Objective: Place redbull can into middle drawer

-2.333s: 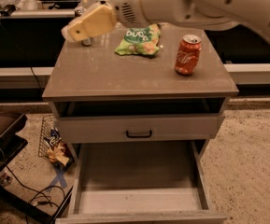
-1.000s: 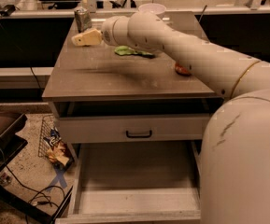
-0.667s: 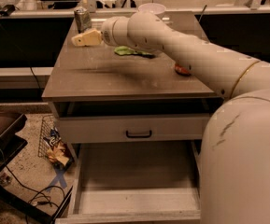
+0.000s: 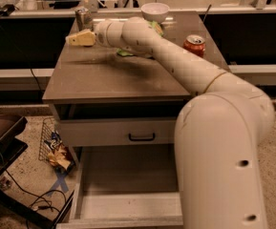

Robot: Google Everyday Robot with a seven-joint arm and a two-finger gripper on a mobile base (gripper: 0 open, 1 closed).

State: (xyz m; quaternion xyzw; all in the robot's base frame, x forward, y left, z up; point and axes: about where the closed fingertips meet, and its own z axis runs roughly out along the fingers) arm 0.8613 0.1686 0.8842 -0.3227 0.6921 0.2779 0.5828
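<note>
On countertop [image 4: 113, 80]: redbull can [image 4: 83, 18] rear-left, gripper [image 4: 73, 39] just in front of it, soda can [image 4: 194, 44] right. Below, middle drawer [image 4: 128, 178] pulled out forward.

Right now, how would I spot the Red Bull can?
Look at the cabinet top; at its far left corner, just behind the tool, stands the redbull can. It is slim and silver-grey, unlike the stouter orange can on the right.

The arm [image 4: 175, 61] reaches forward and left — its gripper [image 4: 78, 38] level, far out.
</note>
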